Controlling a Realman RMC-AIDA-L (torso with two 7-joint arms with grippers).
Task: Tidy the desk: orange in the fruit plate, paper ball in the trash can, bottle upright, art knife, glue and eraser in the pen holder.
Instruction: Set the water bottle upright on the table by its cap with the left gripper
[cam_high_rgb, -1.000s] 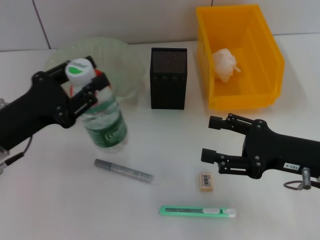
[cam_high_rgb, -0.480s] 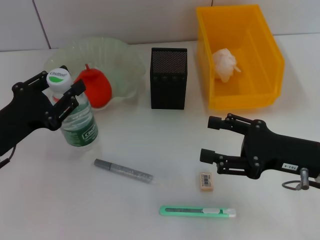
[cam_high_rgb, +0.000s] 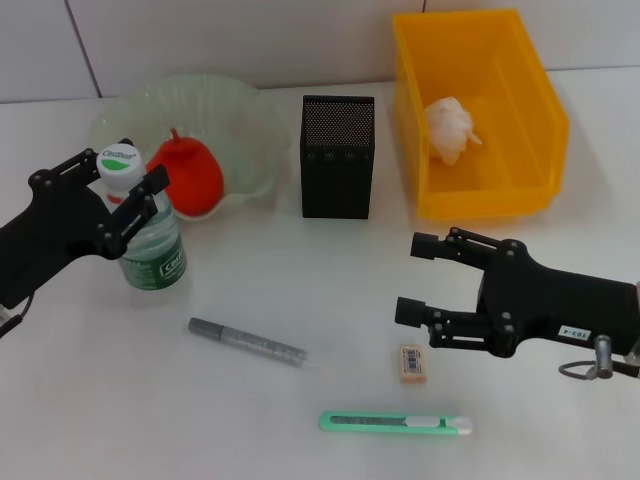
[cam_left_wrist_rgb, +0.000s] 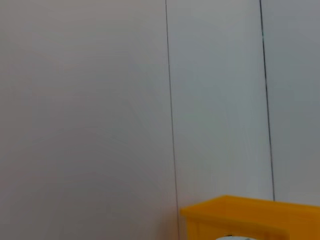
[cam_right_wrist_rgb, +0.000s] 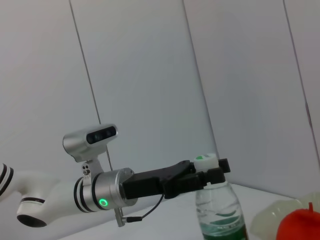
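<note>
The bottle (cam_high_rgb: 148, 240) stands upright on the desk (cam_high_rgb: 300, 270), left of centre. My left gripper (cam_high_rgb: 125, 175) is shut on its neck just under the white cap; the right wrist view shows the same hold, left gripper (cam_right_wrist_rgb: 207, 172) on the bottle (cam_right_wrist_rgb: 220, 215). The orange (cam_high_rgb: 190, 175) lies in the fruit plate (cam_high_rgb: 250, 120) behind the bottle. The paper ball (cam_high_rgb: 450, 128) is inside the trash can (cam_high_rgb: 545, 110). The glue (cam_high_rgb: 246, 341), the eraser (cam_high_rgb: 412, 362) and the art knife (cam_high_rgb: 395, 422) lie on the desk in front. My right gripper (cam_high_rgb: 410, 277) hangs open just above and behind the eraser.
The pen holder (cam_high_rgb: 338, 155) stands between the fruit plate and the trash can, and I cannot see into it. A tiled wall runs behind the desk. The left wrist view shows only the wall, the trash can's rim (cam_left_wrist_rgb: 250, 215) and the top of the bottle's white cap.
My left gripper carried the bottle leftward and down onto the desk, uncovering the orange in the plate. My right gripper held still near the eraser.
</note>
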